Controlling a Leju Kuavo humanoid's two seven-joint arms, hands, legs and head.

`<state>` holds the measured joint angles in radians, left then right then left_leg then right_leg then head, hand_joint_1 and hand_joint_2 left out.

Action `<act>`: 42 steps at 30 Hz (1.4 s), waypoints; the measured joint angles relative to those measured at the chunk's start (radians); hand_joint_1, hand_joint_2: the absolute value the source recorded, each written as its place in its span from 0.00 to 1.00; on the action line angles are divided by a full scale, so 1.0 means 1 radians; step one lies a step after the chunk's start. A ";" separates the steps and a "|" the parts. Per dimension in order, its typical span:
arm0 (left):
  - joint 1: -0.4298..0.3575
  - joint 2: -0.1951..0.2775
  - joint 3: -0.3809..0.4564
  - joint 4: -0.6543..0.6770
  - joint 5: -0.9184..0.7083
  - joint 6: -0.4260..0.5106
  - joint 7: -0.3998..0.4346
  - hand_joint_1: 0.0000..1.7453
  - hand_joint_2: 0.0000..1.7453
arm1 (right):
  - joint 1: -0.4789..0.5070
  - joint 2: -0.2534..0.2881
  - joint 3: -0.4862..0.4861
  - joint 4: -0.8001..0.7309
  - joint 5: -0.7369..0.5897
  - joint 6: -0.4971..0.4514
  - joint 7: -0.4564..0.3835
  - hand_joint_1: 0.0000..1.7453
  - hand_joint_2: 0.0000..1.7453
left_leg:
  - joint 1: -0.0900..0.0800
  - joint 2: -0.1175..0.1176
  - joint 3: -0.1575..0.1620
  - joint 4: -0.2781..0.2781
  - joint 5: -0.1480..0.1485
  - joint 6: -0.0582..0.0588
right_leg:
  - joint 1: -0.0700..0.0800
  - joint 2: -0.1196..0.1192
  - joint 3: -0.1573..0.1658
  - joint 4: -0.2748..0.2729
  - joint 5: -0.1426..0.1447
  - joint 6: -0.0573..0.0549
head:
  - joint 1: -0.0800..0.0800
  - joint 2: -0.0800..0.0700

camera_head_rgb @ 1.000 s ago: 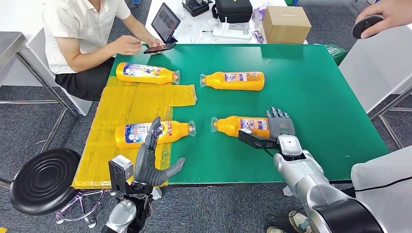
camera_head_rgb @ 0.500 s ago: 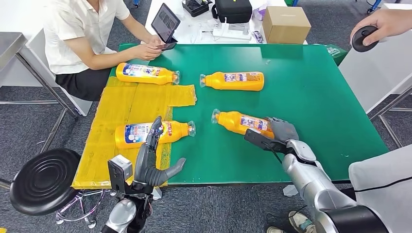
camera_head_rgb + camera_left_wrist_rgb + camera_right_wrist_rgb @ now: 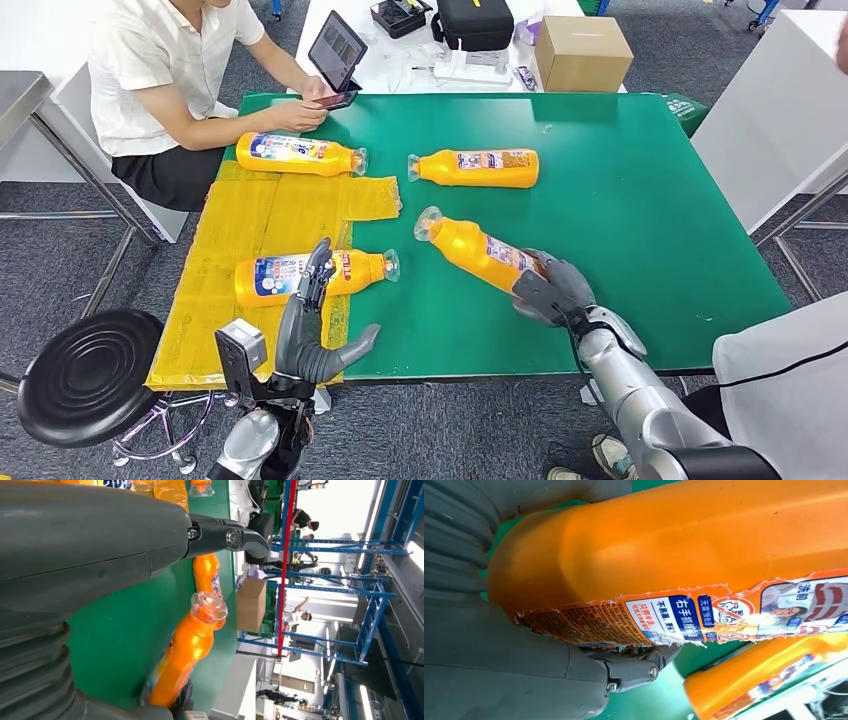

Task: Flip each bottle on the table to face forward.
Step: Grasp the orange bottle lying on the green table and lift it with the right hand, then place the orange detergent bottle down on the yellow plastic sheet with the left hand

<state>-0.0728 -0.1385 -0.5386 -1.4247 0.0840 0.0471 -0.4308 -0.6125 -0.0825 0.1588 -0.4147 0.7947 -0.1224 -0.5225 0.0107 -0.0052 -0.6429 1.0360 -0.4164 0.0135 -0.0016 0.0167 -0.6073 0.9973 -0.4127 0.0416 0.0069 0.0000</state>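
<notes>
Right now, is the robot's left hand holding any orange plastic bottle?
No, the left hand hovers open at the table edge, touching nothing.

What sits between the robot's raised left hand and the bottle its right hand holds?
Another orange bottle's capped neck and some green table, in the head view, between the left hand and the held bottle.

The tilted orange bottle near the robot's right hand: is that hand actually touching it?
Touching. In the head view the right hand wraps the tilted orange bottle's base; the right wrist view shows its fingers against the label.
</notes>
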 joint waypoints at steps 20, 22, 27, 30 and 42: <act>0.011 -0.002 -0.001 0.045 0.195 -0.112 0.136 0.00 1.00 | 0.230 0.158 0.233 -0.484 -0.374 0.260 -0.047 1.00 1.00 | 0.000 -0.002 -0.010 0.000 0.000 0.000 | 0.000 -0.001 -0.009 0.000 -0.001 0.000 | 0.000 0.000; 0.004 -0.003 -0.005 0.053 0.195 -0.114 0.132 0.00 1.00 | 0.237 0.176 0.276 -0.499 -0.395 0.282 -0.048 1.00 1.00 | 0.000 -0.003 -0.011 0.000 0.000 -0.001 | 0.000 -0.001 -0.009 0.001 -0.001 0.000 | 0.000 0.000; -0.016 -0.004 -0.013 0.059 0.226 -0.128 0.118 0.00 1.00 | 0.237 0.204 0.369 -0.506 -0.430 0.293 -0.048 1.00 1.00 | 0.001 -0.003 -0.011 0.000 0.000 -0.001 | 0.000 -0.001 -0.009 0.001 -0.001 0.000 | 0.000 0.000; -0.024 -0.005 -0.013 0.059 0.259 -0.133 0.117 0.00 1.00 | 0.230 0.211 0.405 -0.502 -0.443 0.292 -0.048 1.00 1.00 | 0.001 -0.003 -0.011 0.000 0.000 -0.001 | 0.000 -0.002 -0.009 0.001 -0.001 0.000 | 0.000 0.000; -0.022 -0.001 -0.011 0.039 0.345 -0.177 0.096 1.00 1.00 | 0.193 0.225 0.463 -0.430 -0.489 0.270 -0.049 0.51 1.00 | 0.001 -0.003 -0.011 0.000 0.000 -0.001 | 0.000 -0.001 -0.009 0.001 -0.001 0.000 | 0.000 0.000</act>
<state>-0.0949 -0.1397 -0.5494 -1.3859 0.4286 -0.1304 -0.3350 -0.4194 0.1423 0.6213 -0.8451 0.3058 0.1473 -0.5714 0.0112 -0.0082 -0.6543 1.0359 -0.4160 0.0127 -0.0014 0.0152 -0.6166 0.9979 -0.4137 0.0414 0.0068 0.0000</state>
